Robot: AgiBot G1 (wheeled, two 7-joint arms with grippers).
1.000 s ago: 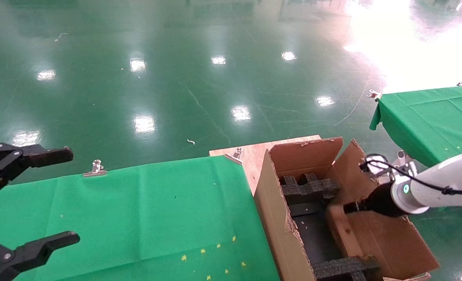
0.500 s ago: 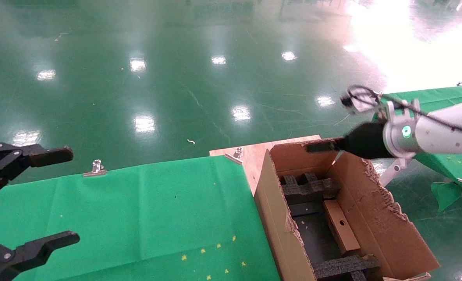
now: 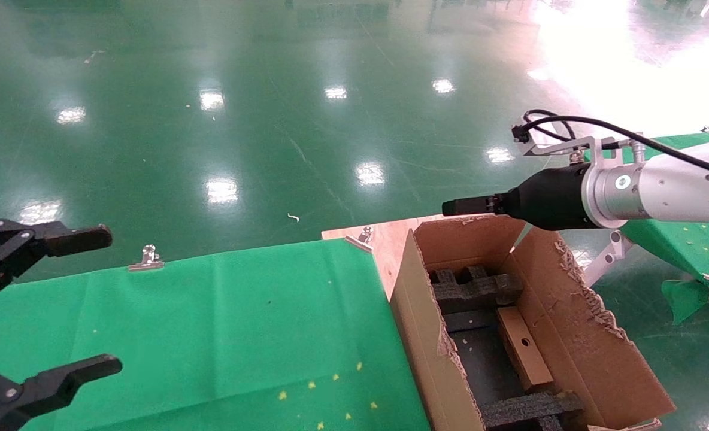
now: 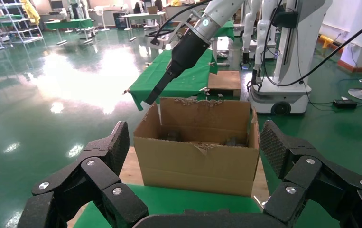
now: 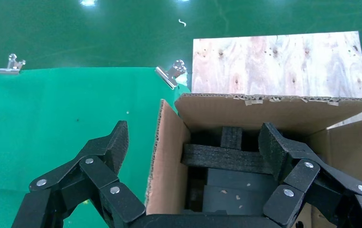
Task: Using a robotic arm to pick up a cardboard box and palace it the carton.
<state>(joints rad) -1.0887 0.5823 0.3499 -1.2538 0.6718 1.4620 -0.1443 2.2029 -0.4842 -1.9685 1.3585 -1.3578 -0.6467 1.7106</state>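
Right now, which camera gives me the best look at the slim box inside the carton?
The head view: the box lies inside the carton against its right wall, hole edge up, between the foam inserts. The left wrist view shows the carton's outside and only part of its inside; the right wrist view sees foam but only a bit of the box.

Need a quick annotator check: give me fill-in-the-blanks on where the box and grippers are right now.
1. The cardboard box lies inside the ____.
2. The right gripper hovers above the carton and holds ____.
3. Black ____ inserts sit in the carton.
4. The left gripper is parked over the ____ cloth, open.

Missing words: carton; nothing; foam; green
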